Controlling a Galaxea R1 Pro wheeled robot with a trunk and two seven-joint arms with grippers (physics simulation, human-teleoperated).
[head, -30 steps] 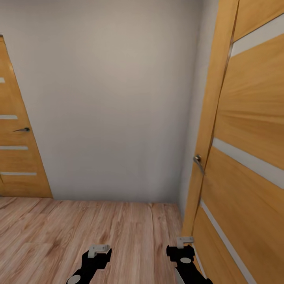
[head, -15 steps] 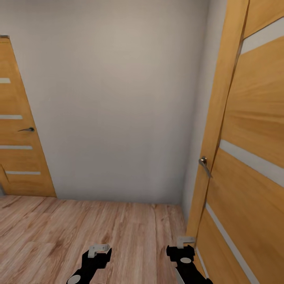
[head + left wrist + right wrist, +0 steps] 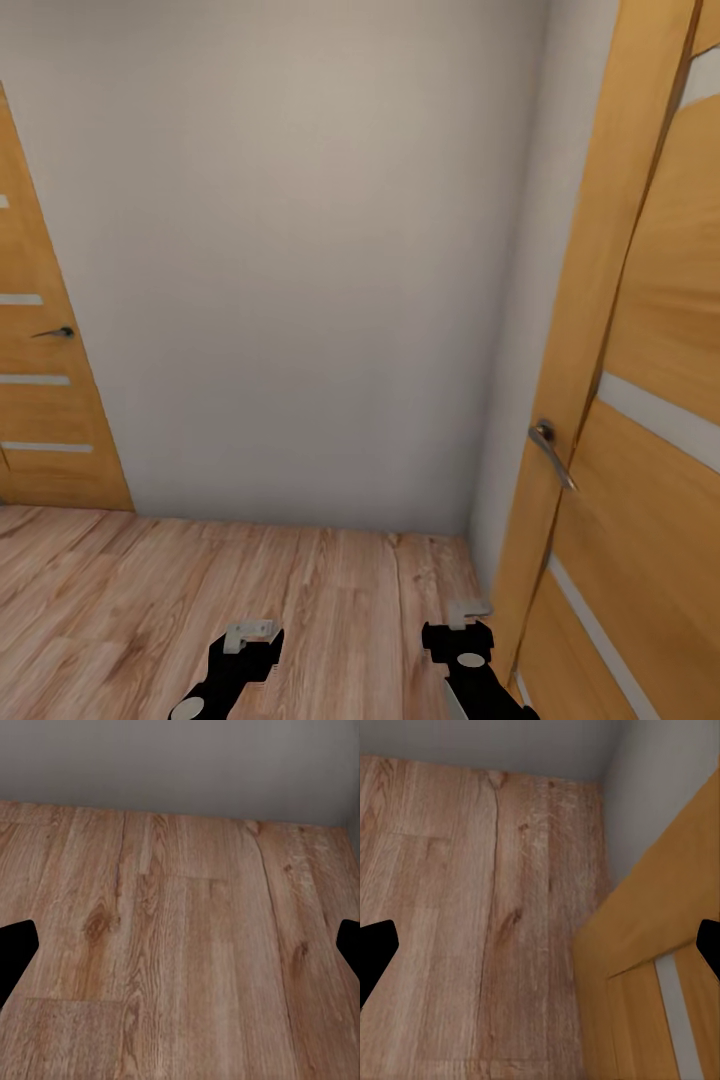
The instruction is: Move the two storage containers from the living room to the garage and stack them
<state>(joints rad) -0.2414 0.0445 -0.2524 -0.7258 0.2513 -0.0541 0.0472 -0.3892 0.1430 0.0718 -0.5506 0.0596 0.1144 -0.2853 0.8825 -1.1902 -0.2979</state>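
Travelling, bins unseen | left tool (image 3: 250, 634) and right tool (image 3: 462, 613) spread wide, empty | door (image 3: 640, 400) beside right tool | next: find the containers.

Two glossy black robot arms, the left arm (image 3: 232, 670) and the right arm (image 3: 468, 670), each carry a pale grey angled bracket at the tip. A round grey disc marks each black housing.
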